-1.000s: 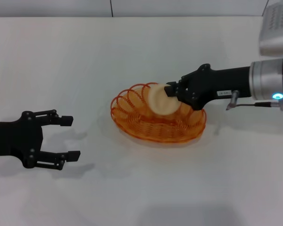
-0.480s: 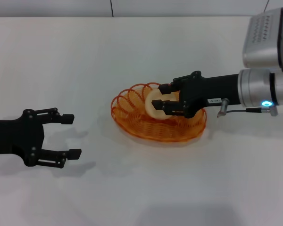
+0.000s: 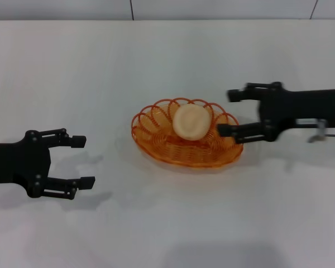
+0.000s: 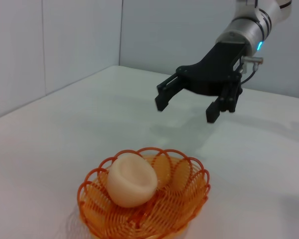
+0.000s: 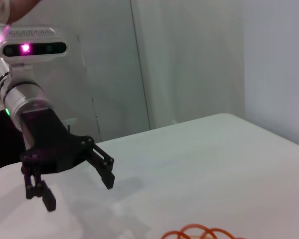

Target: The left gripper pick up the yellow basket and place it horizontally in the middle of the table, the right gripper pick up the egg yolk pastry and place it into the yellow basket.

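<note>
The egg yolk pastry (image 3: 191, 122) sits propped on edge inside the yellow basket (image 3: 156, 146) mid-counter (image 3: 167, 61). The right gripper (image 3: 230, 112), fingers wide and empty, hangs just beside the rim; a careless sweep could clip the loops and topple the pastry. The left gripper (image 3: 82, 161) idles wide apart.

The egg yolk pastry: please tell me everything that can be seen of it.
The egg yolk pastry is a small, round, smooth, pale beige dome. It lies tilted inside the yellow basket, leaning on the wire wall toward the far rim. Only the basket touches it; the right gripper is open beside the basket, apart from it.
</note>
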Robot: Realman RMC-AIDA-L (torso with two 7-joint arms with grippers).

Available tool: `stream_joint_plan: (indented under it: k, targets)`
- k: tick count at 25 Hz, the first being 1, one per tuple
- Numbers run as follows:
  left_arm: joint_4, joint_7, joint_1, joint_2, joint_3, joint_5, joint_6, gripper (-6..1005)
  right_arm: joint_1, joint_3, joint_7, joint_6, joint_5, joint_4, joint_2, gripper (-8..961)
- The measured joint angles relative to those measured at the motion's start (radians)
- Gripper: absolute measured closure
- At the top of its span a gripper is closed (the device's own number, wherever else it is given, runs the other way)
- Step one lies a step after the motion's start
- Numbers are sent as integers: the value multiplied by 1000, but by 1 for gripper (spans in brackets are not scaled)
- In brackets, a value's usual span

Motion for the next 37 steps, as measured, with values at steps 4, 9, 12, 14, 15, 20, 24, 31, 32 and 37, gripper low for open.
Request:
stream_joint_plan:
  k: [4, 9, 12, 14, 15, 20, 24, 31, 32, 37]
  targets:
    - [0, 0, -3, 3, 0, -1, 0, 105, -25, 135, -72, -88, -33, 30, -9, 112]
    - [0, 1, -8, 8, 0, -2, 0, 105, -47, 194, -106, -155, -39, 74, -45, 79]
    - [0, 1, -9, 9, 0, -2, -1, 105, -55, 199, -110, -157, -53, 86, -54, 79]
    - [0, 1, -13, 10, 0, 0, -3, 105, -56, 210, -111, -153, -80, 88, -54, 78]
    - [0, 1, -15, 10, 0, 0, -4, 105, -55, 215, -111, -152, -99, 89, -53, 78]
    - [0, -9, -26, 10, 0, 0, -12, 105, -47, 217, -114, -156, -150, 90, -45, 78]
    - [0, -26, -34, 10, 0, 0, -15, 104, -45, 211, -115, -154, -154, 89, -42, 78]
    - [0, -35, -41, 10, 0, 1, -15, 104, -45, 210, -117, -148, -158, 90, -39, 79]
    - [0, -35, -42, 10, 0, 1, -15, 104, -45, 210, -117, -148, -158, 90, -39, 79]
    - [0, -36, -43, 10, 0, 2, -15, 104, -46, 211, -122, -149, -159, 90, -37, 79]
